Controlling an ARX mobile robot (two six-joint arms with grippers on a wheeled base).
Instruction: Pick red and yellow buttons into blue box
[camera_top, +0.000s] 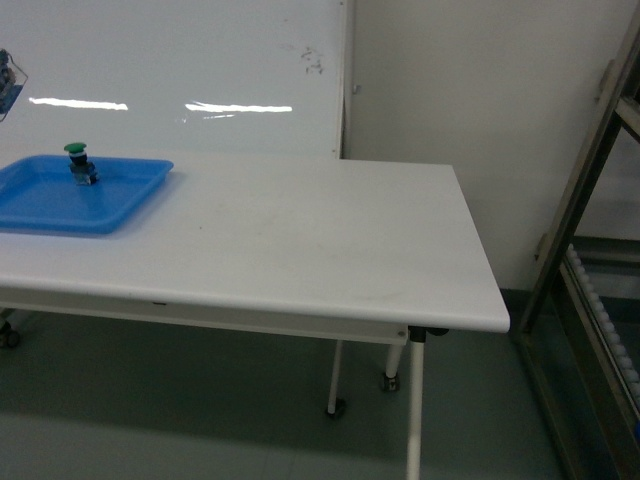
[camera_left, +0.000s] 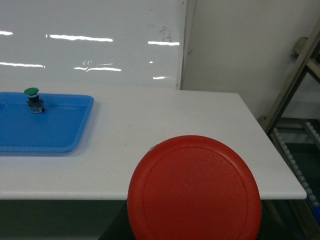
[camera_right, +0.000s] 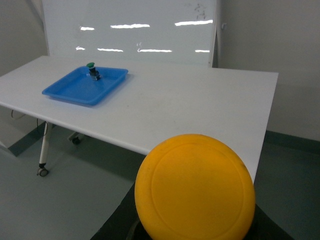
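The red button (camera_left: 194, 189) fills the lower middle of the left wrist view. Its round cap faces the camera and hangs in front of the table's near edge, held by my left gripper, whose fingers are hidden behind the cap. The yellow button (camera_right: 195, 187) sits the same way in the right wrist view, off the table's corner above the floor, with my right gripper shut on it and only dark gripper parts showing beneath it. Neither gripper shows in the head view. The blue box is almost out of view, with only a sliver showing at the right edge of the left wrist and head views.
A white table (camera_top: 320, 250) stands ahead of me. At its far left a shallow blue tray (camera_top: 40, 205) holds a green-capped button (camera_top: 78, 160). A whiteboard (camera_top: 200, 70) stands behind the table. A metal rack (camera_top: 590, 200) stands at the right.
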